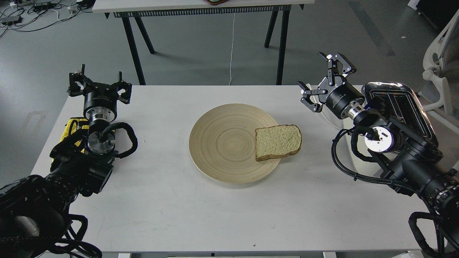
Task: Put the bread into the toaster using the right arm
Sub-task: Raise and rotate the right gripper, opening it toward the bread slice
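A slice of pale tan bread [278,142] with a brown crust lies flat on the right edge of a round wooden plate [222,143] in the middle of the white table. The toaster [401,107] with a chrome top and black slots stands at the table's right side, partly hidden behind my right arm. My right gripper [324,80] is open and empty, up and to the right of the bread, apart from it. My left gripper [99,83] is open and empty at the table's far left.
A yellow part [73,127] sits by my left arm at the table's left edge. A white cord [331,120] runs beside the toaster. A second table [200,7] stands behind, and a white chair [443,53] at the far right.
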You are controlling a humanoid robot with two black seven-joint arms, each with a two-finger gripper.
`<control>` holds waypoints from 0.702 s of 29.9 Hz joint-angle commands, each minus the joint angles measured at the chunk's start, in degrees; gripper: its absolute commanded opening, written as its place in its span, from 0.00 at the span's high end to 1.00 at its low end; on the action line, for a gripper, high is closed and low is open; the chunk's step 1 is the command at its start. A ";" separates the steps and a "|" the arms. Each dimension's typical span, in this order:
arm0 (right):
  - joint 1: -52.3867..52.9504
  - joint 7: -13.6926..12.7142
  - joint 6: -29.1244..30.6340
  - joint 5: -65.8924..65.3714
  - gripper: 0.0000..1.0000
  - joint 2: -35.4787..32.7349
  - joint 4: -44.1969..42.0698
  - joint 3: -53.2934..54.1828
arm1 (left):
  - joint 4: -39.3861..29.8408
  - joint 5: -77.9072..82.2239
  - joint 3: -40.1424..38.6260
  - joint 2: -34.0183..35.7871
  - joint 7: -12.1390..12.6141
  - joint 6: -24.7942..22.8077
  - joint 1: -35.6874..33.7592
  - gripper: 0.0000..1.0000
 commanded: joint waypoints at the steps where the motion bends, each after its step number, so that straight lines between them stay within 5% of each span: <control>1: 1.36 -0.09 0.01 -0.44 0.01 -0.61 -0.09 -0.35 | 0.00 -0.01 0.00 0.00 0.00 0.00 0.09 0.00; 7: 4.79 -0.09 -0.65 -5.35 0.01 -1.05 0.00 -4.13 | 0.00 -0.01 0.00 0.00 0.00 0.00 0.01 0.00; 13: 6.99 -0.70 -9.51 -15.98 0.01 -3.16 3.50 -8.00 | 0.00 -0.01 0.00 0.00 0.00 0.00 0.01 0.00; 21: 8.92 -7.73 -26.22 -26.36 0.01 -5.54 9.84 -15.99 | 0.00 -0.01 0.00 0.00 0.00 0.00 0.01 0.00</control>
